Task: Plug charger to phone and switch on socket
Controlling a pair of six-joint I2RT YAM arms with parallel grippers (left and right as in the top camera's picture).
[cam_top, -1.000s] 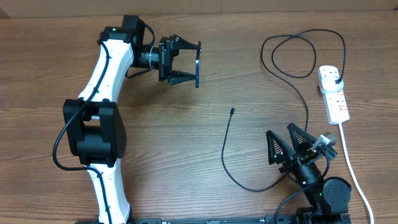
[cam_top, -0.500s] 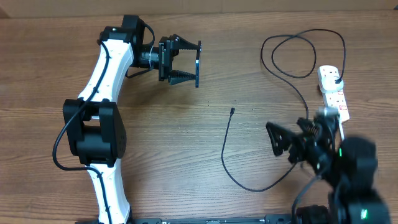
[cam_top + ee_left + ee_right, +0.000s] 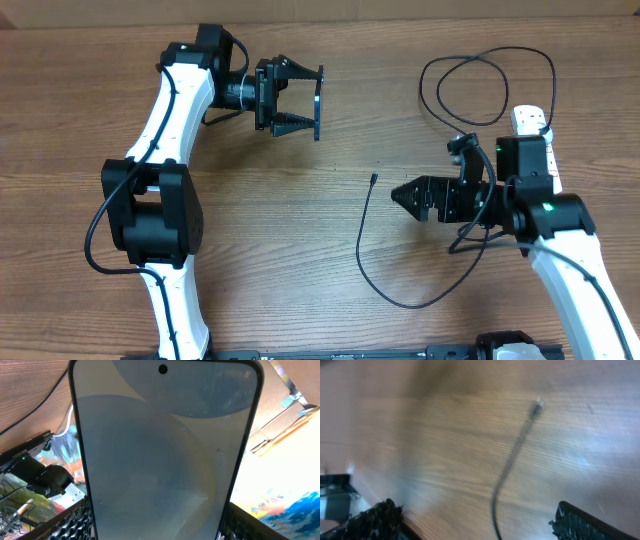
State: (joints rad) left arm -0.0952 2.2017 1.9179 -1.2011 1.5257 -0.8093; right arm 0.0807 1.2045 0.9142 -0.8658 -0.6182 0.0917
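My left gripper (image 3: 311,100) is shut on the phone (image 3: 319,112) and holds it on edge above the back left of the table. In the left wrist view the phone (image 3: 165,450) fills the frame with a pale grey screen between the fingers. The charger, a thin black cable (image 3: 362,240), lies on the table with its connector tip (image 3: 373,179) free. It loops back (image 3: 480,90) toward the white socket strip (image 3: 525,117), which my right arm partly hides. My right gripper (image 3: 400,195) is open just right of the tip. The right wrist view shows the tip (image 3: 537,405) ahead of the open jaws (image 3: 480,530).
The thick white cord of the strip is hidden behind my right arm. The cable's slack curves toward the front edge (image 3: 400,302). Bare wood lies between the two grippers.
My right arm has moved in from the front edge and swung toward the middle, its open gripper now pointing left at the connector tip. The left arm and the phone have not moved.
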